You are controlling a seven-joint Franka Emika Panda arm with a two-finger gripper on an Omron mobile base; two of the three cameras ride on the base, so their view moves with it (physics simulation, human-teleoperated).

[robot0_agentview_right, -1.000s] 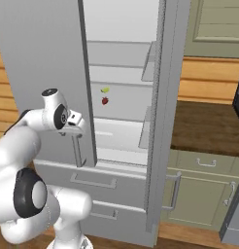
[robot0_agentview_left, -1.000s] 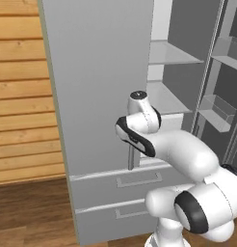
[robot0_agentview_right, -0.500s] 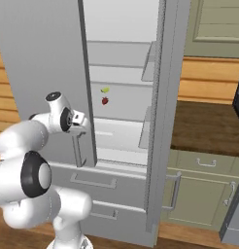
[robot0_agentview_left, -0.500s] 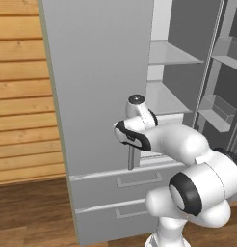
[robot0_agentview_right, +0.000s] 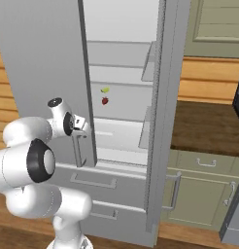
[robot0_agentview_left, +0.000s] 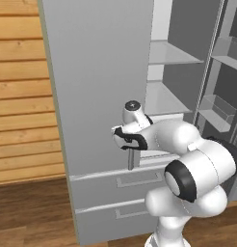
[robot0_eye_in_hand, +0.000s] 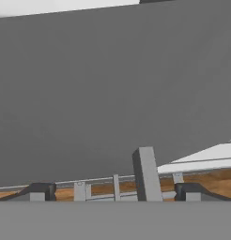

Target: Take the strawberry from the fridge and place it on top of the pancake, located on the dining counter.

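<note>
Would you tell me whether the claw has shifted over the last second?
Yes: the claw has drawn leftward from the fridge opening toward its closed door's handle.

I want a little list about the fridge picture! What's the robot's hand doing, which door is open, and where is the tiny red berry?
hand: the white robot's two-finger hand is open, at the slim bar handle of the left door, holding nothing
fridge: tall light-grey fridge, left door shut, right door swung open
strawberry: tiny red strawberry on a pale grey shelf inside
other fruit: small yellow-green fruit just above the strawberry
drawers: two lower drawers, shut
</note>
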